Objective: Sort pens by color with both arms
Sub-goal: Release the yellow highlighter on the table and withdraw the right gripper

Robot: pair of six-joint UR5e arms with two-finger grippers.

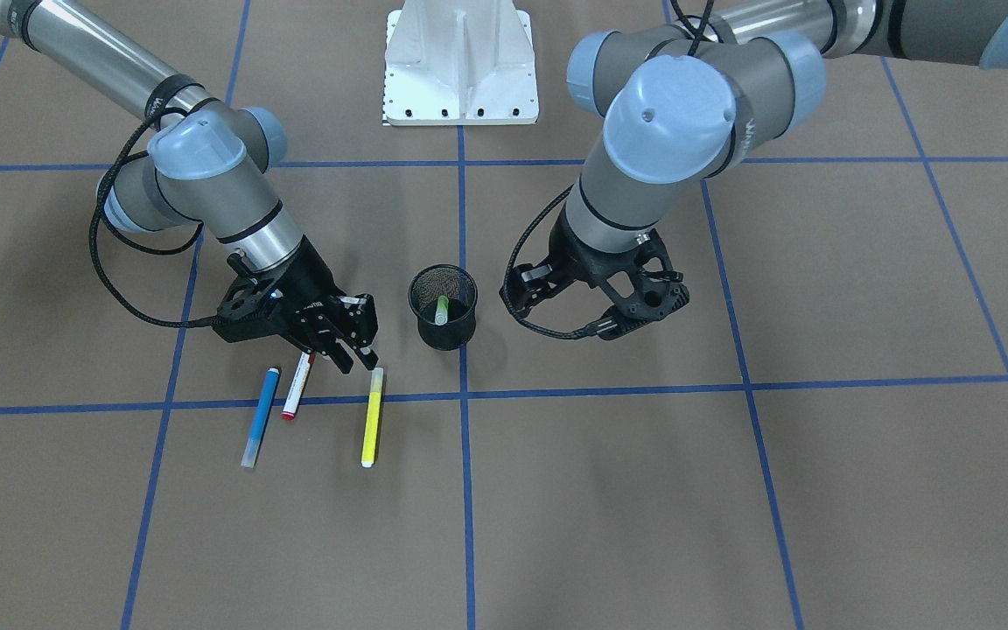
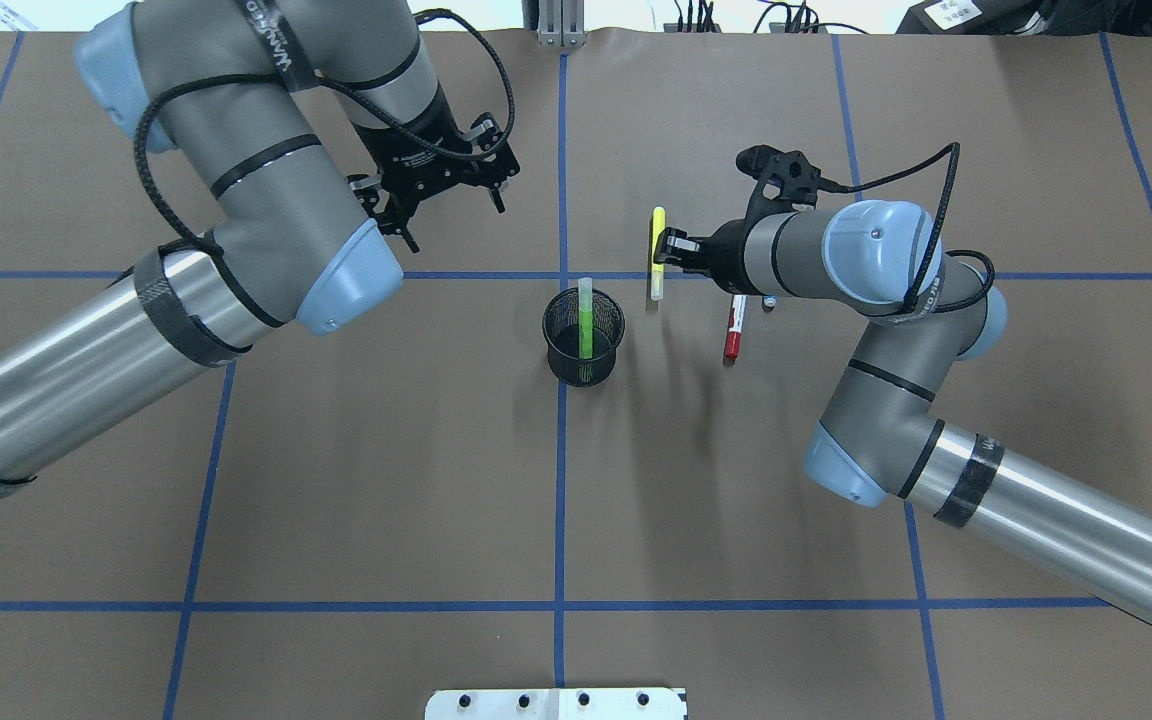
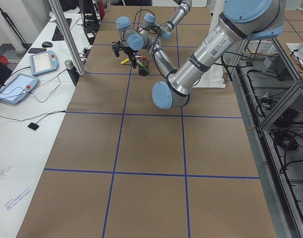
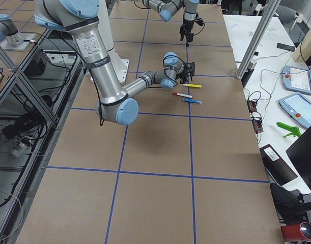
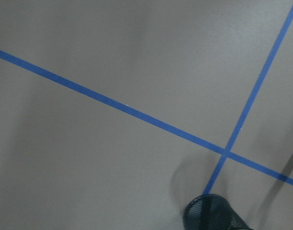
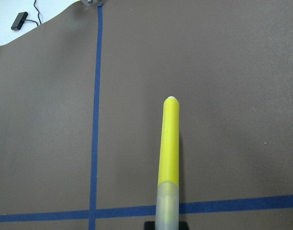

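Note:
The yellow highlighter [image 1: 372, 416] lies flat on the table, and it also shows in the overhead view [image 2: 657, 252] and up the middle of the right wrist view [image 6: 168, 158]. My right gripper [image 1: 355, 357] is open and hangs just over that highlighter's end nearest the robot [image 2: 669, 250]. The red-capped white pen [image 1: 296, 386] and the blue pen [image 1: 261, 416] lie beside it. The green highlighter [image 2: 584, 320] stands in the black mesh cup [image 1: 443, 328]. My left gripper [image 2: 453, 222] is open and empty, held off the table on the cup's other side.
The white pedestal base [image 1: 460, 66] stands at the robot's side of the table. Blue tape lines [image 1: 462, 398] grid the brown table cover. The cup's rim shows at the bottom of the left wrist view [image 5: 213, 213]. Tablets and cables lie on a side bench [image 3: 22, 84].

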